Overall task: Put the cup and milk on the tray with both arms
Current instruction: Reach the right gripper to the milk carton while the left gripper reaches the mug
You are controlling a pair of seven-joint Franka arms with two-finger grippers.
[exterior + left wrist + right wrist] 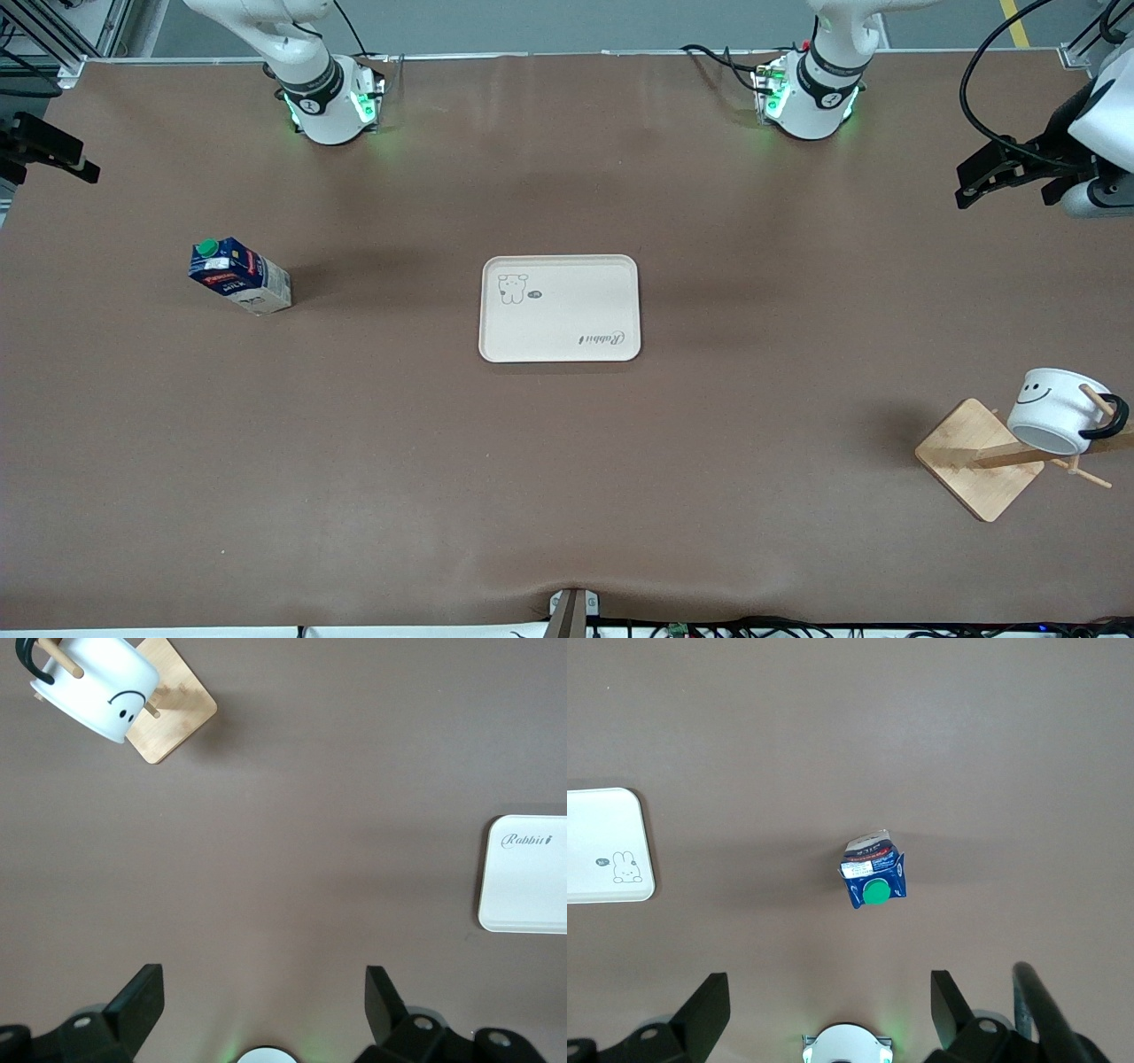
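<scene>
The cream tray (560,308) lies bare at the table's middle; its edge shows in the left wrist view (527,873) and the right wrist view (602,846). The milk carton (239,275) stands upright toward the right arm's end, seen from above in the right wrist view (873,877). The smiley cup (1054,409) hangs tilted by its handle on a wooden rack peg toward the left arm's end (97,687). My left gripper (263,981) is open and empty, high over the table near its base. My right gripper (830,983) is likewise open and empty.
The wooden rack's square base (974,456) sits nearer the front camera than the tray. The arm bases (332,106) (811,97) glow green at the table's back edge. My black grippers jut in at both ends (1001,173) (49,151).
</scene>
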